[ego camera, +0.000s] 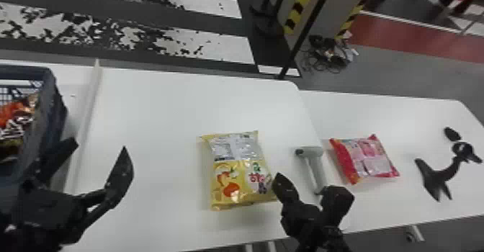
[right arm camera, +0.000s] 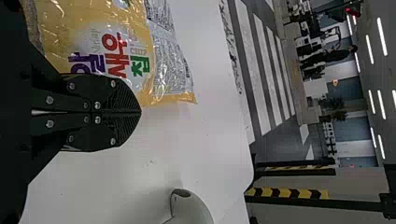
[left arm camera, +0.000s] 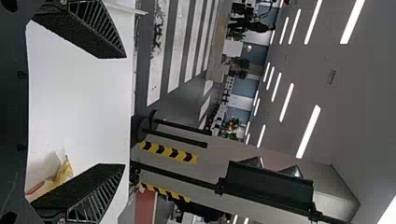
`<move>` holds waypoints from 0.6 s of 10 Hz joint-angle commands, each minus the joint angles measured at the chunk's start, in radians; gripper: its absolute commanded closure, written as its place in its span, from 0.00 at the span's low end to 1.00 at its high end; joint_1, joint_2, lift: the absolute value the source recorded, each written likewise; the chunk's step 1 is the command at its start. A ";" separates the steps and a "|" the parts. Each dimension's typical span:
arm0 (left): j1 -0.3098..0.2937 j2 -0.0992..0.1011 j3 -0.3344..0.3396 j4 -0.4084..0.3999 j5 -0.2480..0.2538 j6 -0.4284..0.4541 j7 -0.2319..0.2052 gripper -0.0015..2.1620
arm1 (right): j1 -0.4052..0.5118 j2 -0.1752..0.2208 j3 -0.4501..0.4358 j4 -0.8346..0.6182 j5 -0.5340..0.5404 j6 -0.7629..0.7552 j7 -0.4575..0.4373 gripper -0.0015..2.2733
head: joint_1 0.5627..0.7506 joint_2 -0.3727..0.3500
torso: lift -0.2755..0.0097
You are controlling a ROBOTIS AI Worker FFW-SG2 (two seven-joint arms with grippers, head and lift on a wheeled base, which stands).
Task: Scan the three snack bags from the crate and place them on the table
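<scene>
My left gripper (ego camera: 99,152) is over the left part of the table, beside the blue crate (ego camera: 57,114); in the left wrist view this gripper (left arm camera: 125,111) stands open and holds nothing. The yellow snack bag (ego camera: 239,172) lies flat on the table between the two arms. Close to its right side is my right gripper (ego camera: 311,183). Seen from the right wrist, that gripper (right arm camera: 140,112) has its fingers pressed together, empty, beside the yellow bag (right arm camera: 93,32). A pale grey scanner (ego camera: 314,166) is just beyond it. Farther right lies a pink-red snack bag (ego camera: 371,159).
Several colourful packs (ego camera: 16,116) are inside the crate. A raised white strip (ego camera: 85,107) runs between crate and table (ego camera: 155,103). Black curved parts (ego camera: 441,177) lie at the far right. A thin black post (ego camera: 306,31) rises behind the table.
</scene>
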 commanded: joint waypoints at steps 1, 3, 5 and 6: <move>0.003 0.000 -0.003 -0.006 0.000 0.000 -0.001 0.02 | 0.006 0.000 0.002 -0.002 -0.002 -0.008 0.000 0.91 | 0.70 0.10 | 0.75; 0.008 0.000 -0.003 -0.011 0.000 -0.006 0.005 0.02 | 0.006 0.000 -0.014 -0.014 -0.004 -0.020 -0.001 0.85 | 0.70 0.10 | 0.75; 0.008 0.001 0.006 -0.015 0.000 -0.025 0.025 0.02 | 0.001 -0.014 -0.058 -0.034 0.022 -0.048 0.036 0.53 | 0.70 0.08 | 0.75; 0.008 0.001 0.016 -0.017 0.002 -0.028 0.020 0.02 | 0.011 -0.014 -0.090 -0.057 0.006 -0.020 0.077 0.52 | 0.70 0.08 | 0.75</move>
